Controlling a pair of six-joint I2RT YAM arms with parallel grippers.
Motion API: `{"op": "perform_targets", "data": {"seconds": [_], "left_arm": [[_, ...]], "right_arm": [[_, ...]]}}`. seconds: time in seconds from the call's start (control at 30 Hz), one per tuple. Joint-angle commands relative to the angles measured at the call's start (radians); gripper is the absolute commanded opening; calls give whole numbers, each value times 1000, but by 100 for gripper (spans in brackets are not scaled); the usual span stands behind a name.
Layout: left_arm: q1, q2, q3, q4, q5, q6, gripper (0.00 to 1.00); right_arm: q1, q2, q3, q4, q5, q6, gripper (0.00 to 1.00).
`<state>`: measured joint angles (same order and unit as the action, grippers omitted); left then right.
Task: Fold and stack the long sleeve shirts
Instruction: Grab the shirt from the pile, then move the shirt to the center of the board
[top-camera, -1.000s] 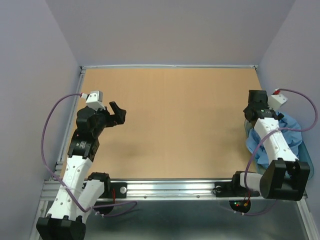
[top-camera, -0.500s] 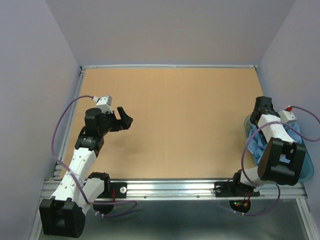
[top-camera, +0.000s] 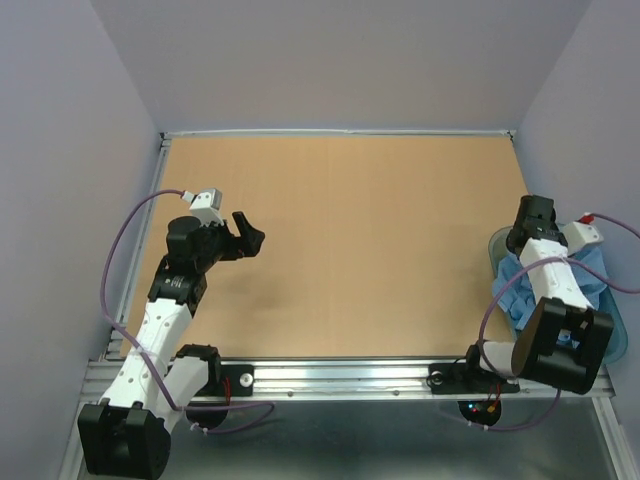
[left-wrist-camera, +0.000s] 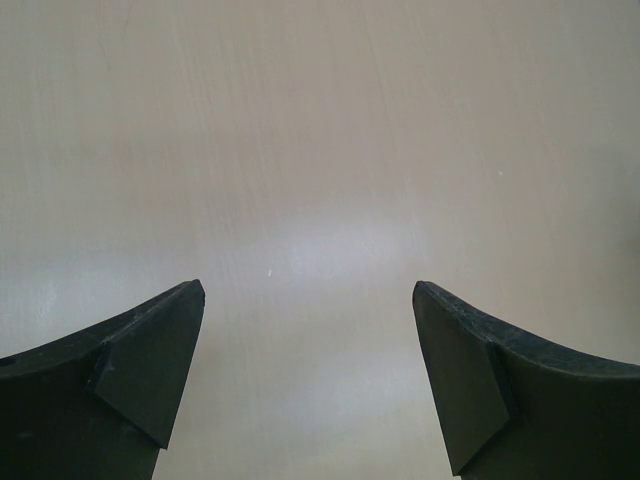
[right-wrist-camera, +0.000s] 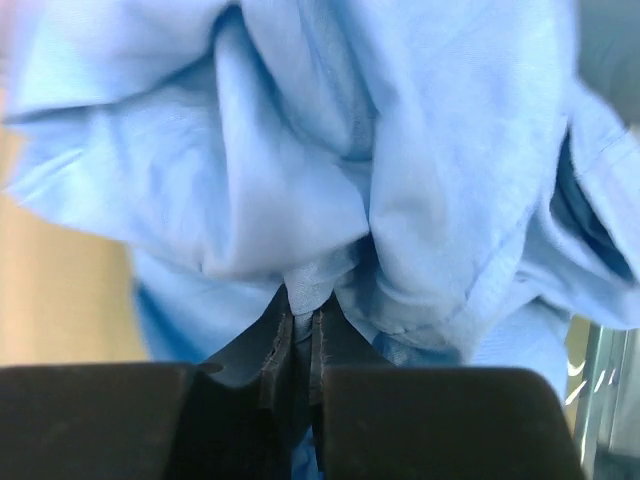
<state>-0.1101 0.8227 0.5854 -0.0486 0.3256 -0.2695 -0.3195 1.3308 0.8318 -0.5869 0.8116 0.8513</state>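
One crumpled light blue shirt (right-wrist-camera: 440, 130) lies bunched in the teal tub (top-camera: 497, 247) at the right edge of the top view, with some cloth draped at the tub's left rim, next to the counter (top-camera: 350, 250). The right claw (right-wrist-camera: 300, 322) is pinched nearly closed on a thin ridge of that cloth, at the lower middle of its wrist view. The hold looks small, since only a narrow fold sits between the jaws. The risk, as I judge it, is that the thin weave slides out when the arm lifts. The pinch could also take several layers at once, so the shirt comes up as a knot rather than hanging open. Cloth snagged on the rim could drag the tub along too. Whether collar, sleeve or hem is gripped cannot be told. The left claw (left-wrist-camera: 305, 290) hangs wide apart over bare counter at the left of the top view, well apart from the shirt, so it is too far off to steady anything.
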Motion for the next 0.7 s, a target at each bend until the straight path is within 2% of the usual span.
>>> {"op": "perform_targets", "data": {"seconds": [0.0, 0.17, 0.3, 0.4, 0.43, 0.5, 0.53, 0.63, 0.67], "left_arm": [[-2, 7, 4, 43, 18, 15, 97], [-2, 1, 2, 44, 23, 12, 96], [-2, 4, 1, 43, 20, 10, 97], [-2, 3, 2, 43, 18, 10, 96], [-2, 0, 2, 43, 18, 12, 97], [-2, -3, 2, 43, 12, 12, 96], [-2, -5, 2, 43, 12, 12, 97], [-2, -11, 1, 44, 4, 12, 96], [0, -13, -1, 44, -2, 12, 96]], "right_arm": [[-6, -146, 131, 30, 48, -139, 1], [20, -190, 367, 33, -83, -308, 1], [153, -128, 738, 32, -128, -460, 1], [345, -21, 964, 32, -79, -615, 1], [394, 55, 1132, 32, -84, -659, 1], [557, 129, 1284, 30, -88, -782, 1], [665, 218, 1441, 32, -92, -823, 1], [837, 339, 1649, 79, -42, -1022, 0], [964, 394, 1655, 187, 15, -1176, 1]]}}
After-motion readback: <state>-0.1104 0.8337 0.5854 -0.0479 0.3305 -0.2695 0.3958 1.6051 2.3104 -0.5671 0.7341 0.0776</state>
